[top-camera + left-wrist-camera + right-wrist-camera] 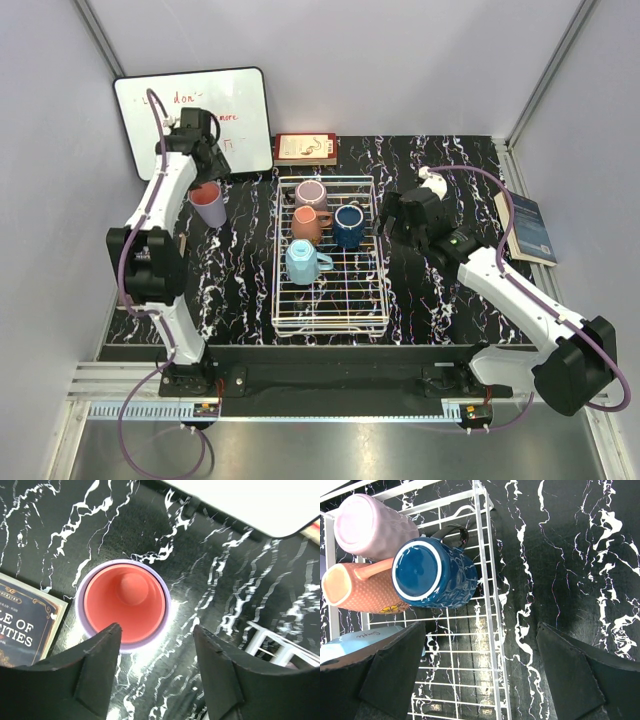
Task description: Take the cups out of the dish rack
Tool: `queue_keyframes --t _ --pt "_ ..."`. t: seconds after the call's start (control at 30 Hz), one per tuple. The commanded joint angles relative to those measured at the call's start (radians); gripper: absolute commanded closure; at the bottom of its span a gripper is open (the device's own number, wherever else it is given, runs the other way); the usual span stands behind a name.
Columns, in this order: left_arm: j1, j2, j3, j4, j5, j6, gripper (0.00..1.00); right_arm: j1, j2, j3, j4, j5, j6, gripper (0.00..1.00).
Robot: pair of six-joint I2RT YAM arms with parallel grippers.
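Right now nearest to the rack load: R gripper (479, 630), jaws spread wide, holding nothing, one finger over the dish rack (485, 545), the other over bare table (580, 555), w/ the rack's R wall running btwn. Puts the dk blue cup (432, 572) just to gripper's L, inside that wall, base turned toward wrist cam, so axis prob near upright & mouth down; exact tilt not clear. Cup's handle (454, 531) on far side, away from fingers. Crowded on cup's L: terracotta cup (362, 587) pressed close, maybe touching, mauve cup (370, 522) just behind, lt blue cup (300, 262) toward near edge & a bit apart. So prob calls for a short shift L over the wall, then a drop from above, w/ care not to catch wire or knock the neighbours. Open table R of rack for set-down, up to the book (528, 228) at R edge. Over on L side: L gripper (157, 627) open & empty too, above the lavender cup (79, 607) w/ salmon pink inside, mouth up on table, L of rack, near whiteboard (195, 110); not round it, cup ahead & toward one finger. Well apart from the 4 cups in rack, so R gripper the closer one. Looks like 1 of 5 out, 4 to go.
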Motion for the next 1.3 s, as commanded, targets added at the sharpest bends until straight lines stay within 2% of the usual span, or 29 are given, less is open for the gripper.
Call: queue_keyframes --t 0.0,0.1,0.2,0.33,0.5,0.7,0.8,0.97,1.27 --pt "0.003 -0.167 0.011 0.053 0.005 -0.044 0.34 0.003 -0.003 0.018 0.039 0.005 -0.027 0.00" --pt "-0.021 -0.267 -0.044 0.091 -0.009 -0.061 0.32 0.003 0.008 0.038 0.037 -0.001 -0.046 0.00" --pt "-0.094 -0.378 -0.104 0.125 -0.049 -0.041 0.31 0.003 0.025 0.066 0.036 -0.010 -0.052 0.00" --pt "-0.283 -0.461 -0.199 0.127 -0.155 -0.012 0.29 0.010 0.066 0.133 0.034 -0.046 -0.069 0.00" --pt "-0.452 -0.593 -0.360 0.136 -0.209 -0.027 0.27 0.118 0.146 0.257 -0.024 -0.024 -0.139 0.00" --pt "-0.581 -0.762 -0.535 0.136 -0.299 -0.073 0.25 0.308 0.277 0.382 -0.105 0.068 -0.198 0.00" --pt "-0.633 -0.836 -0.598 0.131 -0.353 -0.096 0.25 0.359 0.307 0.382 -0.108 0.057 -0.181 0.00" --pt "-0.652 -0.919 -0.678 0.110 -0.370 -0.134 0.23 0.399 0.336 0.382 -0.105 0.040 -0.136 0.00" --pt "-0.670 -0.965 -0.747 0.084 -0.385 -0.162 0.22 0.460 0.379 0.403 -0.093 0.059 -0.136 0.00"
